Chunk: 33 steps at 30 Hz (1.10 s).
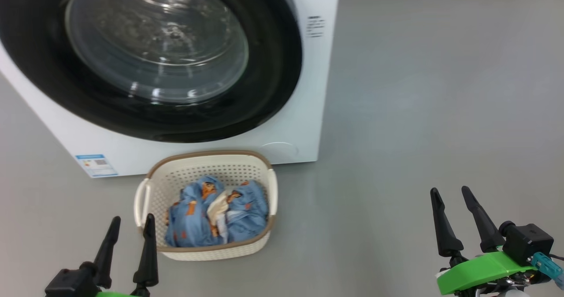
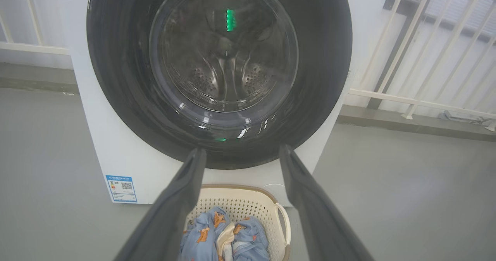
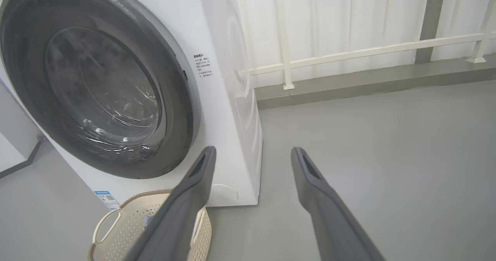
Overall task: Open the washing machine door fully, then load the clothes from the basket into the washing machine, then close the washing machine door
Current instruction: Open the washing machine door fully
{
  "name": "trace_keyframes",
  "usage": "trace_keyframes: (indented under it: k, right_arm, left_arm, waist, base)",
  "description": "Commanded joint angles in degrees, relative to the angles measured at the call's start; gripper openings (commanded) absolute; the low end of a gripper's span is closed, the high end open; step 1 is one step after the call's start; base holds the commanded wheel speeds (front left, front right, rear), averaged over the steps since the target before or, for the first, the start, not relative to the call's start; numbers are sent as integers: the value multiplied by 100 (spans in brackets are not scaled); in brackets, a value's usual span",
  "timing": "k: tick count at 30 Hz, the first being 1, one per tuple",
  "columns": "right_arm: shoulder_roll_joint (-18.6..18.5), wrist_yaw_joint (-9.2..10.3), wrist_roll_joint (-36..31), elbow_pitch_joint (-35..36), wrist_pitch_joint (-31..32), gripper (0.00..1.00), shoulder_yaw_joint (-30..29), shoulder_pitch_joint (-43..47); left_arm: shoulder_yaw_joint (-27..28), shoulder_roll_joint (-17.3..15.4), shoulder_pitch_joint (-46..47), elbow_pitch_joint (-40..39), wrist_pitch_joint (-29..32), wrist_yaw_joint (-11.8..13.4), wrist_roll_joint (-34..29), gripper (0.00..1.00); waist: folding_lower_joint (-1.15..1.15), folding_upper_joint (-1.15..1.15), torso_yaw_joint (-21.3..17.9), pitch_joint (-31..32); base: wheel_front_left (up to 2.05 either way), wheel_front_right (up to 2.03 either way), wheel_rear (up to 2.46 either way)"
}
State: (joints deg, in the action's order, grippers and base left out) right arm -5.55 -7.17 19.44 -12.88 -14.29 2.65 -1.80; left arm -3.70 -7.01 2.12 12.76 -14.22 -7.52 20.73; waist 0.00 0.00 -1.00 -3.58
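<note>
Grey floor at frame right. At upper left, shut door; below it, basket holding clothes. At lower corners, left gripper and right gripper, spread wide, holding nothing. Step in hand: door opening, judged not begun. Next: hook door edge, pull outward.

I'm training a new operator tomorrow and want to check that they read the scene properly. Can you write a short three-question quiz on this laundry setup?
1. Fill in: the left gripper and the right gripper both stand ____, holding nothing.
2. True or false: the washing machine door is shut.
3. The clothes lie: A) in the left gripper; B) in the basket; C) draped over the door.

Key: 1 open; 2 true; 3 B.
</note>
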Motion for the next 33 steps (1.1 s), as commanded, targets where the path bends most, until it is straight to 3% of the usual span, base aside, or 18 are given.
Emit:
trace_keyframes:
  k: [1, 9, 19, 20, 21, 25, 26, 33]
  right_arm:
    - [-47, -32, -72, 145, -71, 100, 89, -190]
    - [-33, -32, -64, 141, -71, 100, 54, -184]
    - [-46, -32, 10, 119, -71, 100, 62, -213]
    - [-45, -32, 40, 114, -71, 89, 73, -221]
    - [-46, -32, 72, 112, -71, 54, 87, -233]
    - [-40, -32, 241, 98, -71, 7, 121, -310]
    - [-35, -32, 302, 96, -71, 0, 122, -336]
    - [75, -32, 1133, 192, -71, 0, 79, -631]
  left_arm:
    - [175, -60, 215, -163, -78, 3, 62, 100]
    - [149, -89, 189, -176, -78, 3, 191, 100]
    - [110, -66, 167, -152, -78, 3, 235, 100]
    - [106, -58, 159, -151, -78, 3, 238, 100]
    - [102, -50, 149, -153, -78, 3, 240, 100]
    - [86, -13, 121, -157, -78, 3, 245, 100]
    - [85, -4, 120, -157, -78, 3, 249, 100]
    - [95, 45, 102, -152, -78, 3, 271, 100]
  waist:
    - [0, 0, -1, 5]
    - [0, 0, 0, 31]
    - [0, 0, 47, 48]
    - [0, 0, 52, 56]
    - [0, 0, 56, 56]
    - [0, 0, 82, 64]
    - [0, 0, 91, 60]
    - [0, 0, 130, 67]
  base:
    - [112, 112, -224]
    - [76, 76, -152]
    - [13, 13, -25]
    - [0, 0, 0]
    - [0, 0, 0]
    - [0, 0, 0]
    - [0, 0, 0]
    - [0, 0, 0]
